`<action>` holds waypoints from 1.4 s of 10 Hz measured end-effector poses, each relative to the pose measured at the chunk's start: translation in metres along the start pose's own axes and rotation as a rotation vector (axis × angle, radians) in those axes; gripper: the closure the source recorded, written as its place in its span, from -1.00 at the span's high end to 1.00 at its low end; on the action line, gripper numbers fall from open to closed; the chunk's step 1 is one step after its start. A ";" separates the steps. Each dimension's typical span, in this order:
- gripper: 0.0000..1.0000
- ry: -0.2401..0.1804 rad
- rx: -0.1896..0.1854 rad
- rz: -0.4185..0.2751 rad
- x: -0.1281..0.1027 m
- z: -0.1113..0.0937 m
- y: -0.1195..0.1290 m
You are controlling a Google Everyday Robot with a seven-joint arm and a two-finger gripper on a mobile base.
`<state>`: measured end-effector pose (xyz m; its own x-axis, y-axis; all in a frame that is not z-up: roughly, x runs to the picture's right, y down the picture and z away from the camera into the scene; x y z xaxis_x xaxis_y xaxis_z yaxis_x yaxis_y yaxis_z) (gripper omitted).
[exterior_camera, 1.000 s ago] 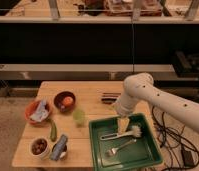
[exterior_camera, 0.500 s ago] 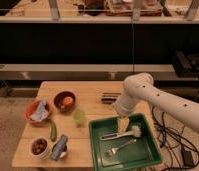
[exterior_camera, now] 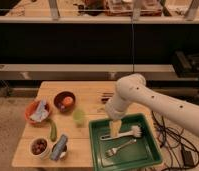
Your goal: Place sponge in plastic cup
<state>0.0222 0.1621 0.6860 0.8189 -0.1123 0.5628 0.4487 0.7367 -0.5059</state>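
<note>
My gripper's pale yellow fingers are open above the green tray [exterior_camera: 124,144], near its left-middle. My gripper [exterior_camera: 115,121] hangs from the white arm [exterior_camera: 143,97] above the tray. A translucent green plastic cup [exterior_camera: 79,117] stands on the wooden table [exterior_camera: 88,95], left of the tray and apart from the gripper.
In the tray lie a white dish brush [exterior_camera: 129,133] and a fork [exterior_camera: 118,148]. Left of the cup are an orange bowl with a cloth [exterior_camera: 38,111], a dark bowl with an orange fruit [exterior_camera: 65,100], a green vegetable [exterior_camera: 53,131], a bowl of dark fruit [exterior_camera: 39,147] and a lying can [exterior_camera: 58,147].
</note>
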 end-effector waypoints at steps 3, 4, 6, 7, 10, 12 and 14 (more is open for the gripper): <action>0.60 -0.026 0.018 -0.218 -0.084 0.018 -0.001; 0.60 -0.035 0.028 -0.293 -0.108 0.022 0.001; 0.60 -0.066 0.044 -0.442 -0.145 0.027 0.010; 0.60 -0.082 0.046 -0.495 -0.155 0.029 0.013; 0.60 -0.102 0.003 -0.575 -0.171 0.047 0.011; 0.60 -0.092 -0.046 -0.571 -0.167 0.068 0.010; 0.60 -0.085 -0.071 -0.563 -0.165 0.077 0.009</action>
<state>-0.1368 0.2386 0.6393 0.4166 -0.4180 0.8073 0.8326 0.5319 -0.1543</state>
